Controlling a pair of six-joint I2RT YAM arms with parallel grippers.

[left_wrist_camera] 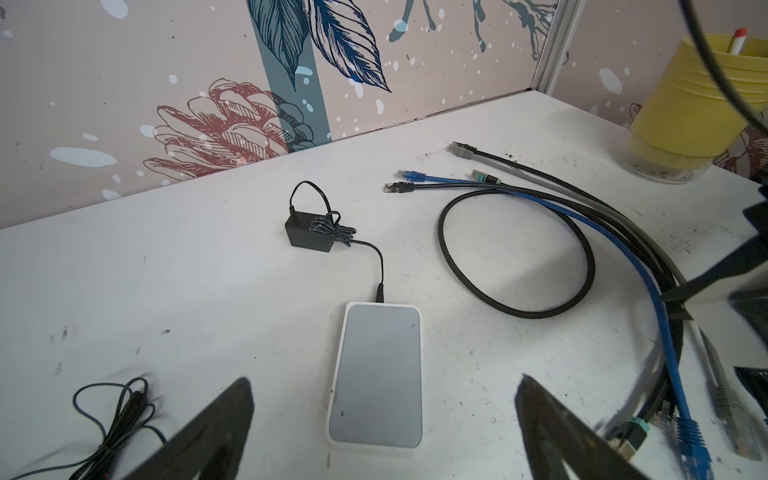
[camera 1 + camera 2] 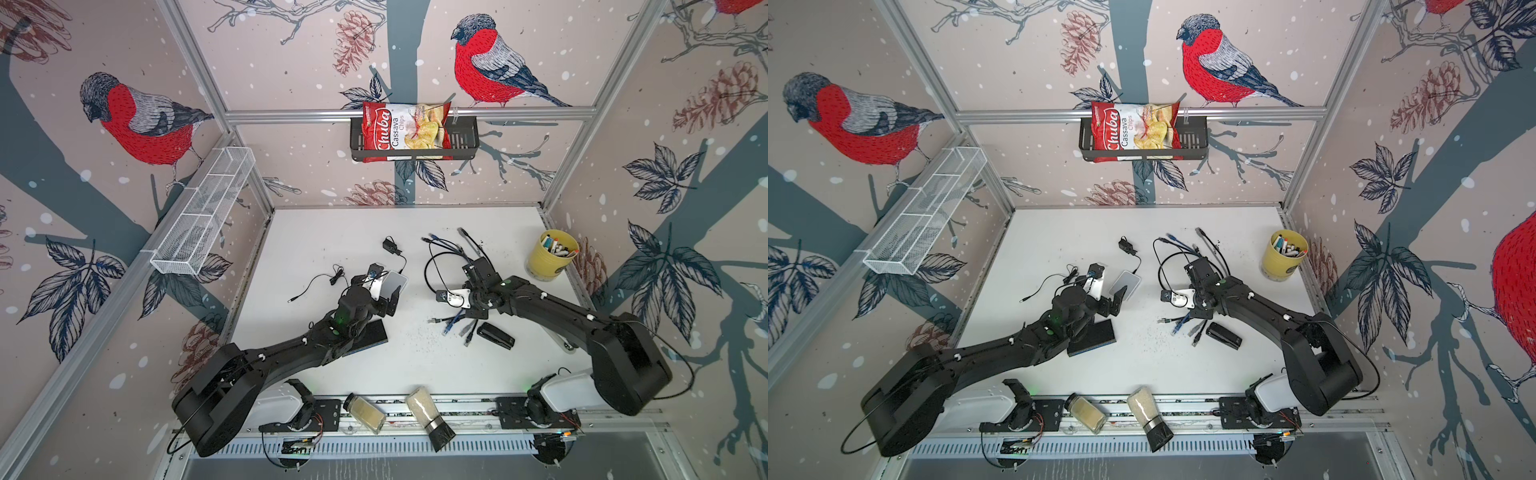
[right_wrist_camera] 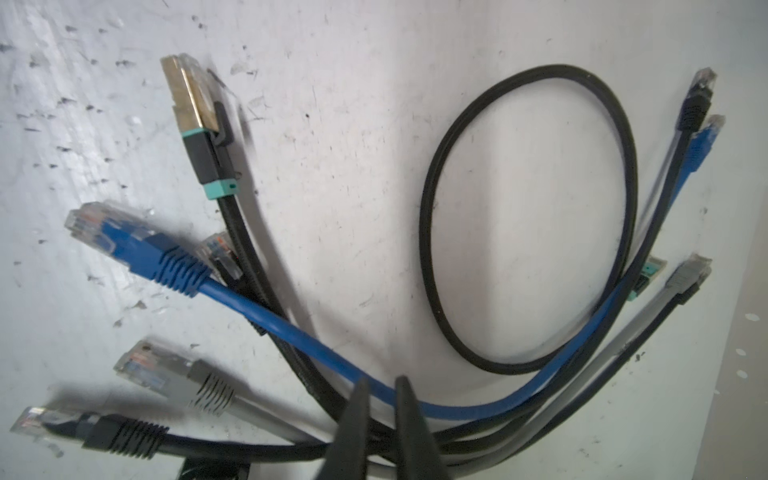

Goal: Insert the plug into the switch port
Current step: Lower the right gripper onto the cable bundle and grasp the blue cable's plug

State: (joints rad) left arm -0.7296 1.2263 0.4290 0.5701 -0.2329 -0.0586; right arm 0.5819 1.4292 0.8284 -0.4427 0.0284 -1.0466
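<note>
Switch [image 1: 376, 374]: flat rounded grey-white slab, long axis front-to-rear, betw. L jaws, released wide. Blue plug [image 3: 124, 245]: ribbed boot, clear tip frontward, flat on surface [image 1: 166, 270]. R jaws nearly closed over cables [image 3: 291, 328]; can't tell grip.

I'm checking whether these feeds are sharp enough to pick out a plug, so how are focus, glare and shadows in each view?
Left wrist view: the switch is sharp, the left gripper shows as dark blurred wedges. Right wrist view: the blue plug is soft, a sheen brightens the table, connectors throw dark shadows. Both top views: even light, frame posts splayed by the wide lens.
</note>
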